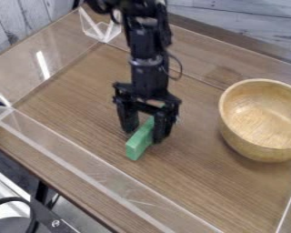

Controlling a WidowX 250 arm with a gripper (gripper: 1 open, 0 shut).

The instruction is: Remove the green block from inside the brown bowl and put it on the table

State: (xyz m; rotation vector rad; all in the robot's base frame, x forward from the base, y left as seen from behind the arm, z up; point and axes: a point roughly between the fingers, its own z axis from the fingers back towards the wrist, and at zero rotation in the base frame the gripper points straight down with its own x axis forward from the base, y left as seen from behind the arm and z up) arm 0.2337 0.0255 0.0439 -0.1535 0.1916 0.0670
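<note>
The hand [145, 115] is spread around the green block [139, 139], which stands tilted on the tabletop [81, 157] beside the bowl [261, 119] and looks light, stiff and easiest to pinch across its middle

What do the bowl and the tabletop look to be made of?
Bowl: probably wood with a smooth, light finish, judging by its even tan colour and thick rim. Tabletop: wood or wood-look laminate, shown by its brown surface with faint grain.

arm: reaching down from upper edge, slightly blurred | end effector [143, 127]: low over bench [81, 105], pointing down, fingers spread
</note>
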